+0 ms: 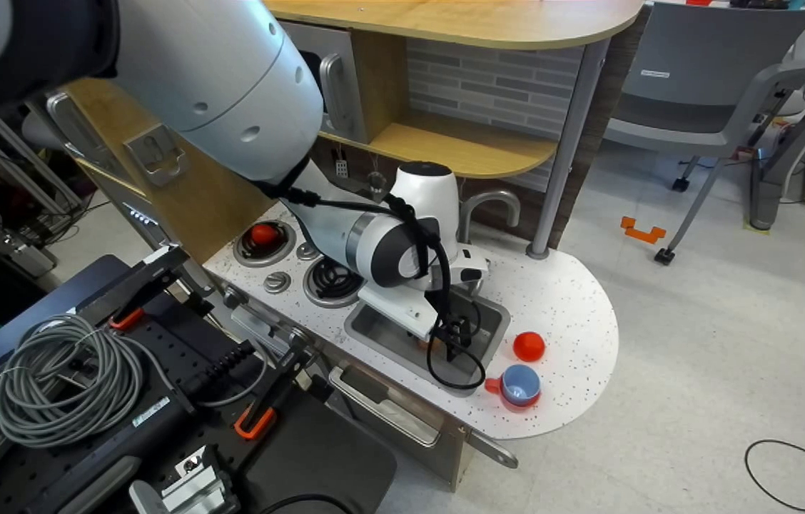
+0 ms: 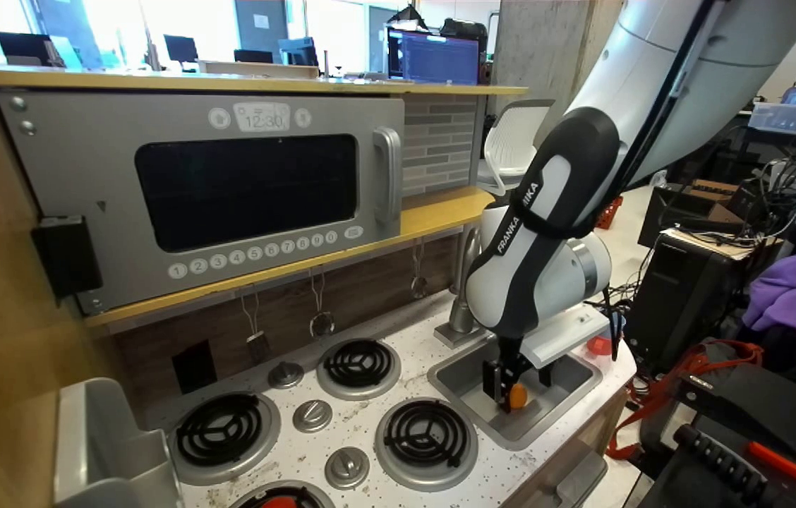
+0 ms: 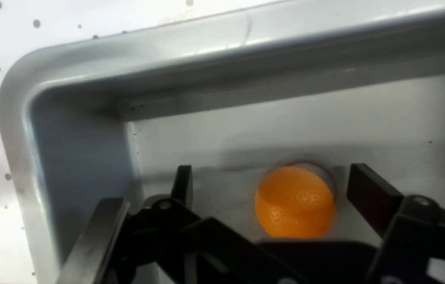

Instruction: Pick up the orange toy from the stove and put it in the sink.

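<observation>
The orange toy (image 3: 294, 202) is inside the grey sink (image 3: 159, 53), between my gripper's fingers and apart from both in the wrist view. It also shows in both exterior views, orange behind a finger (image 2: 518, 396) and partly hidden by the arm (image 1: 428, 345). My gripper (image 3: 270, 183) is open, pointing down into the sink; its fingers (image 2: 521, 381) are spread around the toy. The stove (image 2: 426, 441) is beside the sink, with several black burners; a redder round toy (image 1: 264, 233) sits on one of them.
A curved faucet (image 2: 463, 317) stands at the sink's back edge. On the counter's rounded end are a red ball (image 1: 529, 346) and a blue cup (image 1: 521, 384) with red pieces. The microwave (image 2: 250, 183) and a shelf (image 1: 474, 146) overhang the back. A cable loops beside the gripper.
</observation>
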You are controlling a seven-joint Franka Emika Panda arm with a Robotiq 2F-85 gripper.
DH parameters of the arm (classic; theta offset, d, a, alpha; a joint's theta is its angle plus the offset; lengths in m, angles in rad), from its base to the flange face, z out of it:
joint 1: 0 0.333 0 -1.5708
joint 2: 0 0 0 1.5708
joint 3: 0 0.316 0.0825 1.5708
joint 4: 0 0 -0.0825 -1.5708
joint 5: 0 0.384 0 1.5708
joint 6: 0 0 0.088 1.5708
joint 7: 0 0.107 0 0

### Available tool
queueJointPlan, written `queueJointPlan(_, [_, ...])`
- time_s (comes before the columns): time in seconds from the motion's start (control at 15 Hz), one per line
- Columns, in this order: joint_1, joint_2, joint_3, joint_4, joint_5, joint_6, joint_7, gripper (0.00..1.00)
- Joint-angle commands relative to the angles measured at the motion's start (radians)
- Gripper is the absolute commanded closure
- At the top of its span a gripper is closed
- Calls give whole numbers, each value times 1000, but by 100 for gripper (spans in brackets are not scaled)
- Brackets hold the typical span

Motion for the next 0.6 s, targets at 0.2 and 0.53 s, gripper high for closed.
queueJointPlan(0.2, [-40,-235,49,-265,-9,82,-90,0])
queueJointPlan(0.53, [-112,-470,94,-501,10,133,-162,0])
